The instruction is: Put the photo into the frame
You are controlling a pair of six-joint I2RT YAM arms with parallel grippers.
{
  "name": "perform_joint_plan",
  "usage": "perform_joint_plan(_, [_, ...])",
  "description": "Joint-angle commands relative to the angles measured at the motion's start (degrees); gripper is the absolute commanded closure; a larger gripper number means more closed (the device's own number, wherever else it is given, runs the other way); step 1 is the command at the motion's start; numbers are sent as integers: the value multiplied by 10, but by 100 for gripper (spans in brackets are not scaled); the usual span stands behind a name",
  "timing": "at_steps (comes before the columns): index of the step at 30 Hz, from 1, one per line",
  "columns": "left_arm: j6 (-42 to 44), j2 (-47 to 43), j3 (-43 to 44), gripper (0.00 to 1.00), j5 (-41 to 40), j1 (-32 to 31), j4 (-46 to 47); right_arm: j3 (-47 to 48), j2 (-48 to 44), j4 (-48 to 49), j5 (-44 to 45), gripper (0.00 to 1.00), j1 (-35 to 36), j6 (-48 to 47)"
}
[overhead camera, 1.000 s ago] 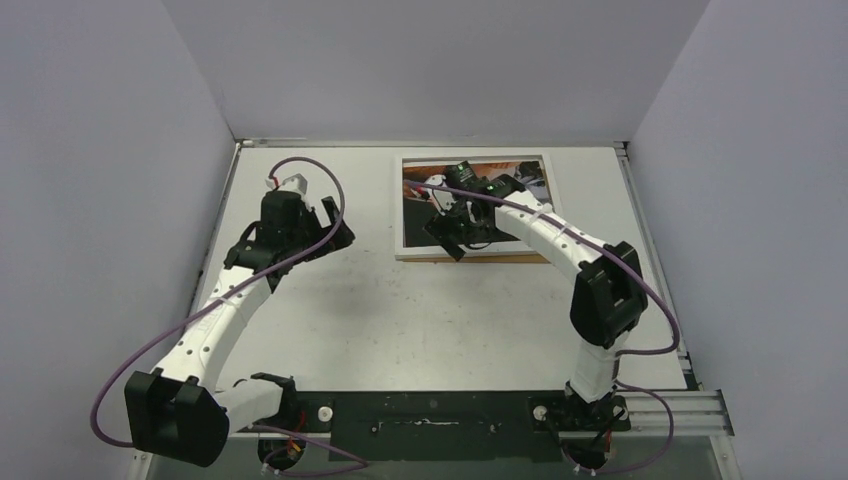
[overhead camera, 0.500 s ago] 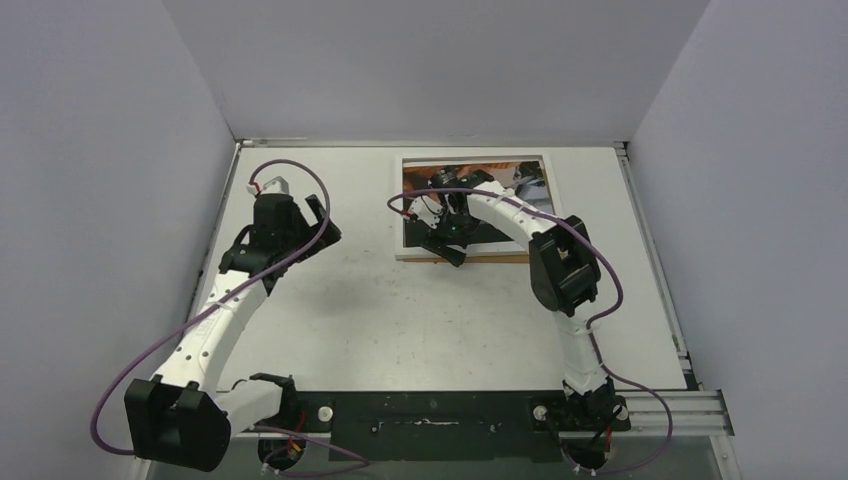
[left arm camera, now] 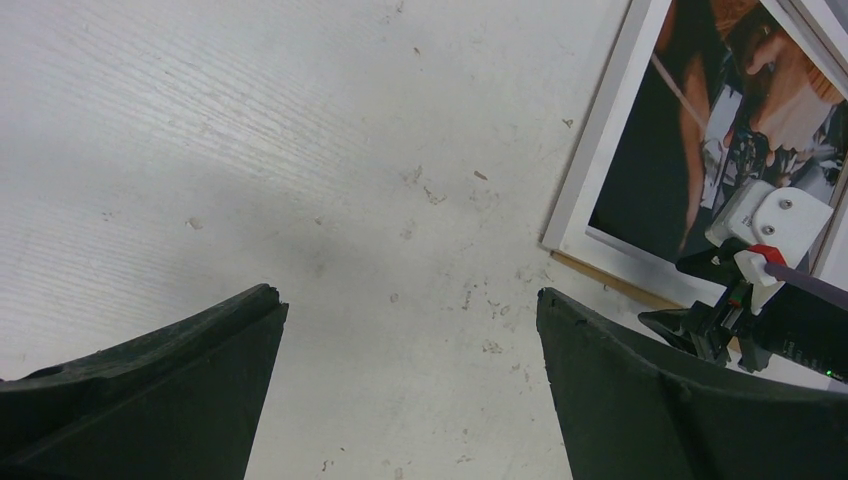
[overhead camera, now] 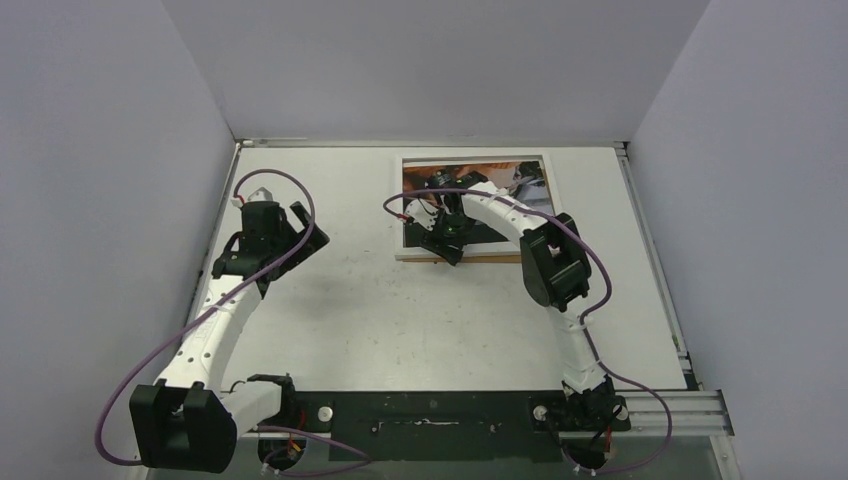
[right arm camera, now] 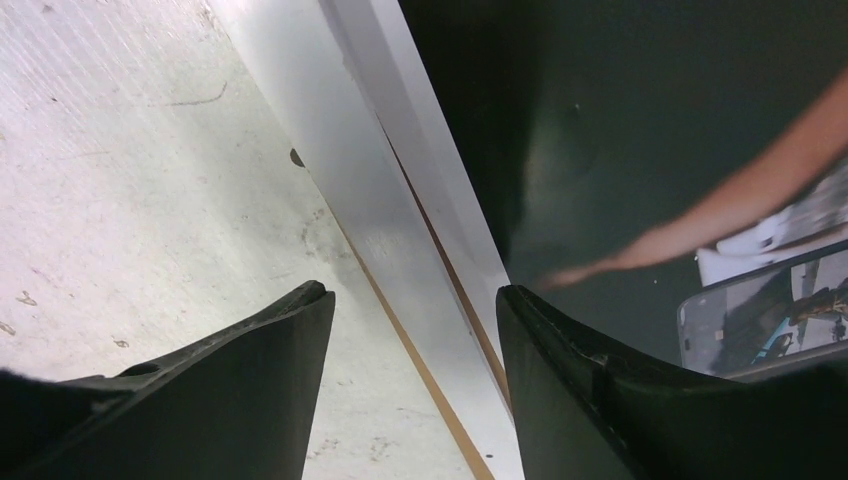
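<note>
From where I stand the photo (overhead camera: pixel 490 170) seems already seated in the frame (left arm camera: pixel 598 140) at the tabletop's (overhead camera: pixel 400 320) far side, right gripper (overhead camera: pixel 447 250) straddling its near edge with jaws apart, left gripper (overhead camera: pixel 312 236) spread wide over bare surface, so little remains.

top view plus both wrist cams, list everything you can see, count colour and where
table: one, white and scuffed, under everything
walls: three, pale grey, left, far and right of the table
frame: one, white, flat at the far middle of the table
photo: one, dark with orange tones, inside the frame
brown board edge: one, thin strip along the frame's near edge
cables: two, purple, one along each arm
arms: two, white with black joints, based at the near edge
left gripper: one, black, open over bare table left of the frame
right gripper: one, black, open over the frame's near left edge
</note>
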Motion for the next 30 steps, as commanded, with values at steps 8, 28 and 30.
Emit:
perform_joint_plan(8, [0, -5, -5, 3, 10, 5, 8, -19, -8, 31, -34, 56, 0, -23])
perform_joint_plan(28, [3, -1, 4, 3, 20, 5, 1, -18, -95, 33, -50, 92, 3, 16])
perform_joint_plan(30, [3, -8, 1, 3, 20, 5, 0, -30, -119, 45, -45, 92, 3, 26])
